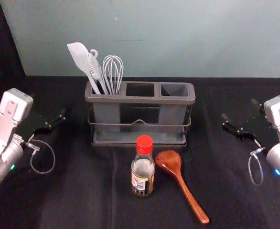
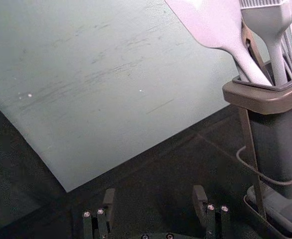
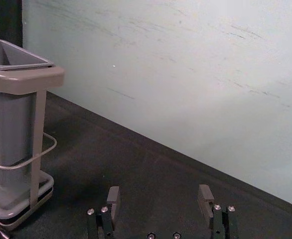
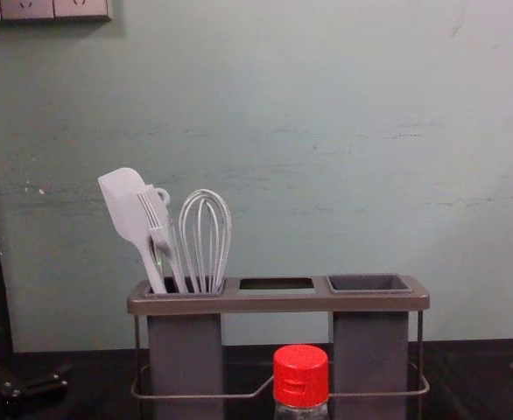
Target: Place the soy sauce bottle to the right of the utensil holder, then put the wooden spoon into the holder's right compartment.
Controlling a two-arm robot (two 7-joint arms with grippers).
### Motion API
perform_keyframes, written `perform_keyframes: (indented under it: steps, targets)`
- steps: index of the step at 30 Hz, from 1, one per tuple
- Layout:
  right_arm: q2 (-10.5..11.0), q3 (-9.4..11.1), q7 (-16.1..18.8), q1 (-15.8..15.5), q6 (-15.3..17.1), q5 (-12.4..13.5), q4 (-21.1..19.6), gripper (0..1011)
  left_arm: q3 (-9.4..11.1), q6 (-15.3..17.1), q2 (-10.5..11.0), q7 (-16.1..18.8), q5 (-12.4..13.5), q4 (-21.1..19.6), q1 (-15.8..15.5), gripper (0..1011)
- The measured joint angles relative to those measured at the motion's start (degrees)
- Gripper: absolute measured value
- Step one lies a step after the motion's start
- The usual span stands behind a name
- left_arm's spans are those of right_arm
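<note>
In the head view, the jaws of the left gripper (image 1: 49,109) and the right gripper (image 1: 239,109) stand apart, one gripper out to each side of the utensil holder (image 1: 140,99). The soy sauce bottle (image 1: 143,172) stands upright on the dark cloth (image 1: 82,200), in front of the holder. Just to its right lies the wooden spoon (image 1: 180,183), its bowl towards the holder and its handle slanting nearer and to the right. A spatula (image 1: 81,59), a brush (image 1: 96,71) and a whisk (image 1: 113,71) lean in the holder's left compartment.

In the left wrist view, the left gripper (image 2: 153,196) has its jaws parted widely, near the holder's left end.

In the right wrist view, the right gripper (image 3: 158,196) also has open jaws, near the holder's right end and its open-topped right compartment (image 3: 16,55).

In the chest view, the bottle's red cap rises in front of the holder, right of its middle. The grippers come in low at either edge, and a socket panel (image 4: 42,9) is on the wall (image 4: 326,131) at upper left.
</note>
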Motion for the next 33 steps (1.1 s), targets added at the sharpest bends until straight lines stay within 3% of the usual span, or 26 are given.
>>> perform_keyframes:
  steps: [33]
  targets:
    - [0.0,0.0,0.0,0.0,0.0,0.0,0.0,1003,0.0,0.0,0.0,0.0,0.0,0.0,0.0,1000]
